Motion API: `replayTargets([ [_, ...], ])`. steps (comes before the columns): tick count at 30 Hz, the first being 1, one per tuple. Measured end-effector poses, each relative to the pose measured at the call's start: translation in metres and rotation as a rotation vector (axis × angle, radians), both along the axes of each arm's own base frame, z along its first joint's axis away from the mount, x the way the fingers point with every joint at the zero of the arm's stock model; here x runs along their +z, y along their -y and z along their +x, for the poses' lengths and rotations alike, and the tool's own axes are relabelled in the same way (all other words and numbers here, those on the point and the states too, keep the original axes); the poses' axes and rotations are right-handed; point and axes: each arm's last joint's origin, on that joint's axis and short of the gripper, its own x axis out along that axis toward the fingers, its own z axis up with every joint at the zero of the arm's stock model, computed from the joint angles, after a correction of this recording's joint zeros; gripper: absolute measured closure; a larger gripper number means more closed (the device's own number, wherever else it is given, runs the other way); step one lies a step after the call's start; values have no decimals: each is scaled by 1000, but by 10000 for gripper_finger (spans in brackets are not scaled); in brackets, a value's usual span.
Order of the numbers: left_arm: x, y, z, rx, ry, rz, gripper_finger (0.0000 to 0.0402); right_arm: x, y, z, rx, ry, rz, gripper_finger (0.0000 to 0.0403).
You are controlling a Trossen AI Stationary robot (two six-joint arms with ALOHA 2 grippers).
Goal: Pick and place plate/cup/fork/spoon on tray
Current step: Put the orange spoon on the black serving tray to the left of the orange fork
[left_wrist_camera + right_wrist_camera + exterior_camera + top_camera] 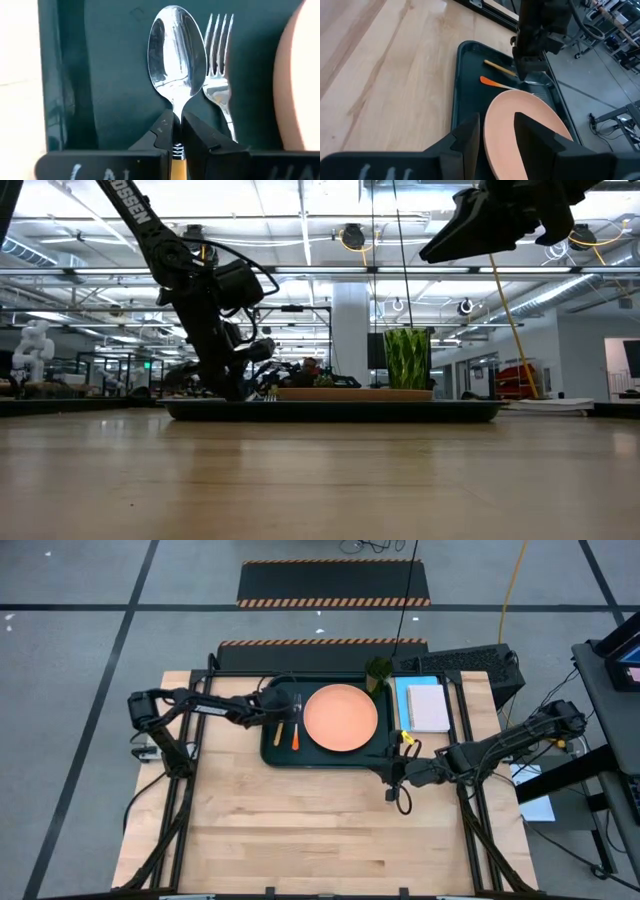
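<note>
On the tray [275, 752] lie plate [340, 717], fork [297, 725], spoon [281, 727].

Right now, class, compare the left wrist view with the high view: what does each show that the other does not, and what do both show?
Only the left wrist view shows the left hand closed on the spoon at its neck. Only the high view shows the cup at the tray's corner, the notepad, and the right hand over the table. Both show the tray and plate.
</note>
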Motion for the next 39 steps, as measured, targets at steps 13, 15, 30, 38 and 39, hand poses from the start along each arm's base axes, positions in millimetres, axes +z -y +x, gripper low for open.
replayTargets([
  [13, 0, -1, -1, 46, -13, 20, 281, -3, 1, -2, -20, -25, 24, 284],
  [15, -1, -1, -1, 41, -12, 15, 279, -3, 1, -2, -21, -29, 23, 284],
  [30, -3, 25, 7, -86, -36, -46, 324, -4, 1, -2, -20, -34, 20, 284],
  [38, -3, 32, 8, -88, -40, -59, 331, -4, 1, -2, -20, -33, 20, 284],
  [39, -3, 33, 8, -87, -39, -61, 331, -4, 1, -2, -20, -33, 20, 284],
])
